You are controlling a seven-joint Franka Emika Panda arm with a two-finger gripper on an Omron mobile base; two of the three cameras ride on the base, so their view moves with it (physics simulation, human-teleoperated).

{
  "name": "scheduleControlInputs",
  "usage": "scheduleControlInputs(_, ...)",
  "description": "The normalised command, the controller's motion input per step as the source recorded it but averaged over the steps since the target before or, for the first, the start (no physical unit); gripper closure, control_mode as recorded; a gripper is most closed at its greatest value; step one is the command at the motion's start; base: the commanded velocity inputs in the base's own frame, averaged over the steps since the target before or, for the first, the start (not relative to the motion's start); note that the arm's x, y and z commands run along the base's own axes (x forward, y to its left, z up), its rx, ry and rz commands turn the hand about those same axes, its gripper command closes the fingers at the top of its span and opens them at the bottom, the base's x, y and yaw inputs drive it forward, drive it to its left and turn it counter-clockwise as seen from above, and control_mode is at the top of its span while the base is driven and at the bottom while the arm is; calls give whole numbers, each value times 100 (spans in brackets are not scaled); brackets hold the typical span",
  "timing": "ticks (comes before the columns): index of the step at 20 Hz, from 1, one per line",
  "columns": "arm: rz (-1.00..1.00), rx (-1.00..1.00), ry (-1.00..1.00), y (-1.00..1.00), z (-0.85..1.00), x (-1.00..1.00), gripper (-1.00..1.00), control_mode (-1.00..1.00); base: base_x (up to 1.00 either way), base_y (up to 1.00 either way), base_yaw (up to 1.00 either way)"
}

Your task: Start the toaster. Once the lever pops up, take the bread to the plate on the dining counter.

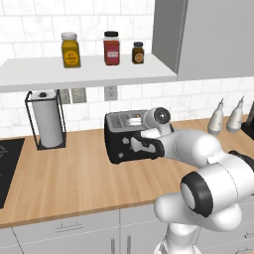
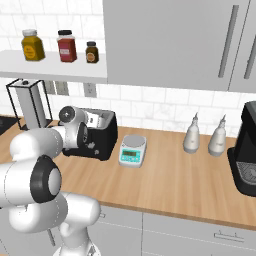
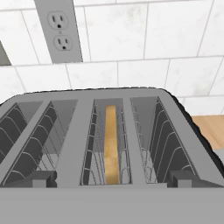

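I have the jaws spread wide just above the toaster [image 3: 109, 131]; the bread [image 3: 111, 144] stands edge-on in the third slot, dead ahead, running away from me.

We count one toaster [image 1: 124, 139] on the counter [image 1: 74, 183], with four slots in its top and one slice of bread [image 3: 111, 144] standing in a slot. On the shelf [image 1: 74, 72] sit three jars [image 1: 111, 48]. We see one paper towel roll [image 1: 48, 119] in its holder, one small scale [image 2: 132, 150], two pale bottles [image 2: 192, 134] and one black coffee machine [image 2: 247, 155]. Behind the toaster the wall carries one outlet plate [image 3: 59, 28] with two sockets.
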Motion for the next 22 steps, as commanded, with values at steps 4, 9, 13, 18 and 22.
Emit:
scheduleControlInputs(4,0,0,0,0,0,0,-100,-100,0,0,0)
scheduleControlInputs(9,0,0,0,0,0,0,-100,-100,0,0,0)
scheduleControlInputs(13,0,0,0,0,0,0,-100,-100,0,0,0)
scheduleControlInputs(18,0,0,0,0,0,0,-100,-100,0,0,0)
scheduleControlInputs(22,0,0,0,0,0,0,-100,-100,0,0,0)
